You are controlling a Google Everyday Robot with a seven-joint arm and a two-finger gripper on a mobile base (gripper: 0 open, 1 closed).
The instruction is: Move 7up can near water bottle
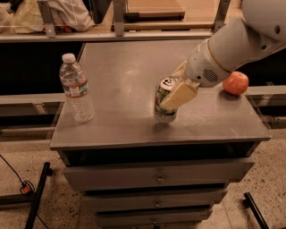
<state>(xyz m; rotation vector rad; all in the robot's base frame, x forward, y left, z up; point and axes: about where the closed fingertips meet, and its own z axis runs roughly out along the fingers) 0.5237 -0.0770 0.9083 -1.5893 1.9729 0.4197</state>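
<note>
The 7up can [163, 109] is held upright just above the front middle of the grey cabinet top [125, 71], its pull-tab top showing. My gripper [173, 91] comes in from the right and is shut on the can, one cream finger [178, 96] across its front. The water bottle [76, 89] stands upright at the front left, clear with a white cap. The can is well to the right of the bottle, apart from it.
A round red-orange fruit [235, 83] lies on the right side of the top, behind my arm [232, 42]. Drawers [156, 179] sit below the front edge. A shelf with a cloth bundle [53, 13] runs behind. Black stand legs [38, 197] are on the floor.
</note>
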